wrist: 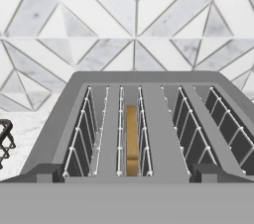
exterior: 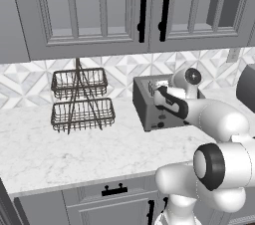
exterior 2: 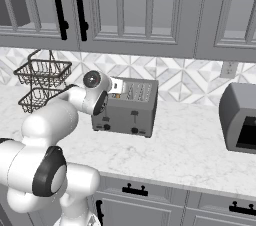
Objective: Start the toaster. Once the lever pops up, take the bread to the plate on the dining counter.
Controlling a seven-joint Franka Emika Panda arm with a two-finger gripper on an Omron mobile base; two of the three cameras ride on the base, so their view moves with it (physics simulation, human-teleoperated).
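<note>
The grey toaster [exterior 2: 131, 111] stands on the kitchen counter against the tiled wall; my arm covers part of it in the left base view [exterior: 145, 108]. A tan slice of bread [wrist: 131, 141] sits upright, sunk low in one of its left slots. The small black lever [exterior 2: 134, 114] shows on the front face above the round knobs. My gripper [wrist: 128, 173] hovers just above the toaster's near top edge, pointing along the slots, open, with its fingertips [wrist: 49, 172] far apart and nothing between them. It is at the toaster's left end [exterior 2: 116, 86]. The plate and the dining counter are out of view.
A two-tier wire basket [exterior: 79, 100] stands left of the toaster. A dark grey appliance [exterior 2: 241, 117] sits at the right on the marble counter [exterior: 45, 157]. Upper cabinets [exterior 2: 135, 10] hang low above the toaster. A wall outlet [exterior 2: 228, 69] is behind.
</note>
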